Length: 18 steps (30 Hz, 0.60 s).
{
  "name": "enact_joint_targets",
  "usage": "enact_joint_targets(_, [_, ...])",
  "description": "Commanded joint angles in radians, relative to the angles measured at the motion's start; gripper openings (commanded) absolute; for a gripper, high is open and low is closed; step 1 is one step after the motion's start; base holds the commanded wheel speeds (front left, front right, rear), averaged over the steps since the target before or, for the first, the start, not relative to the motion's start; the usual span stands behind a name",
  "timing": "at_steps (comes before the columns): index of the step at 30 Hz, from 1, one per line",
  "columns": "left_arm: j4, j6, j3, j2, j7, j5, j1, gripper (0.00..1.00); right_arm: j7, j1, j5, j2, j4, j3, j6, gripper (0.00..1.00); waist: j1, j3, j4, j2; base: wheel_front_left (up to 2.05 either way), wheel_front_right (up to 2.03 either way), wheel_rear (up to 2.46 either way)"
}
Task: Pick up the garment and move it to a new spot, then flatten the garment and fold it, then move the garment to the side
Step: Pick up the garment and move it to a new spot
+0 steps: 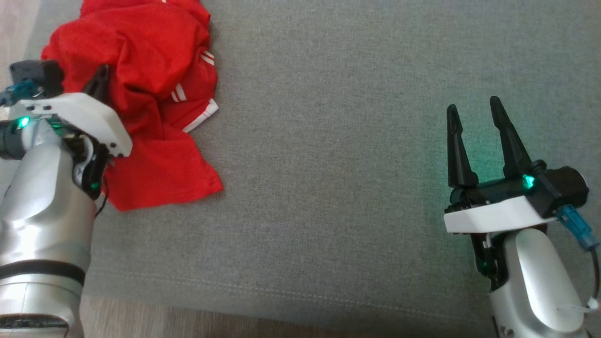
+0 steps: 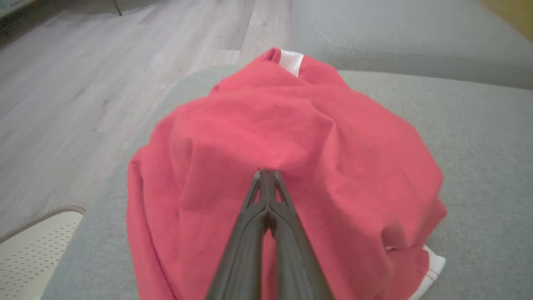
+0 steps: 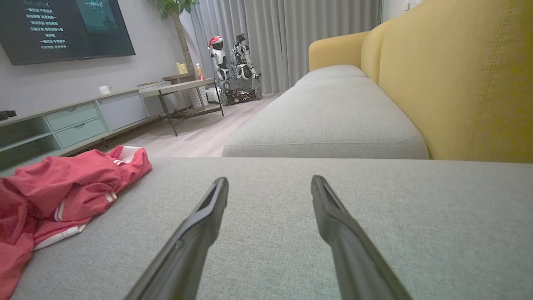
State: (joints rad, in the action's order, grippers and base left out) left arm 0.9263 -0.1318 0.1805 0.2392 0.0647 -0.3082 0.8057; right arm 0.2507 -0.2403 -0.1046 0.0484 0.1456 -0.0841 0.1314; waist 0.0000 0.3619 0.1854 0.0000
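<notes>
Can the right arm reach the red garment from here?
Probably, though it's a long sideways reach: bare grey cushion lies between the open right gripper and the garment, which the left gripper isn't holding.

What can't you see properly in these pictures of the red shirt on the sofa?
Head view: the shirt is cut off by the top edge, and the left arm covers its left side.
Left wrist view: the left fingers are shut over the shirt; they hide a strip of it.
Right wrist view: the writing on the TV is too small to read.
</notes>
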Motion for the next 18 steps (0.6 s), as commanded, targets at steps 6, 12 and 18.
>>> enact_joint_targets(6, [-0.028, 0.002, -0.054, 0.065, 0.142, -0.030, 0.070, 0.00, 0.009, -0.016, -0.019, 0.002, -0.008, -0.028, -0.001, 1.00, 0.0000, -0.063, 0.018, 0.0000, 0.00, 0.00, 0.00])
enact_joint_targets(12, [-0.110, 0.004, -0.084, 0.070, 0.188, -0.048, 0.064, 0.00, 0.011, 0.000, -0.045, 0.002, 0.008, -0.032, -0.001, 1.00, 0.0000, -0.127, 0.035, 0.0000, 0.00, 0.00, 0.00])
enact_joint_targets(18, [-0.256, 0.012, -0.109, 0.060, 0.196, -0.059, 0.025, 0.00, 0.011, 0.018, -0.069, 0.002, 0.009, -0.038, -0.001, 1.00, 0.0000, -0.180, 0.045, 0.0000, 0.00, 0.00, 0.00])
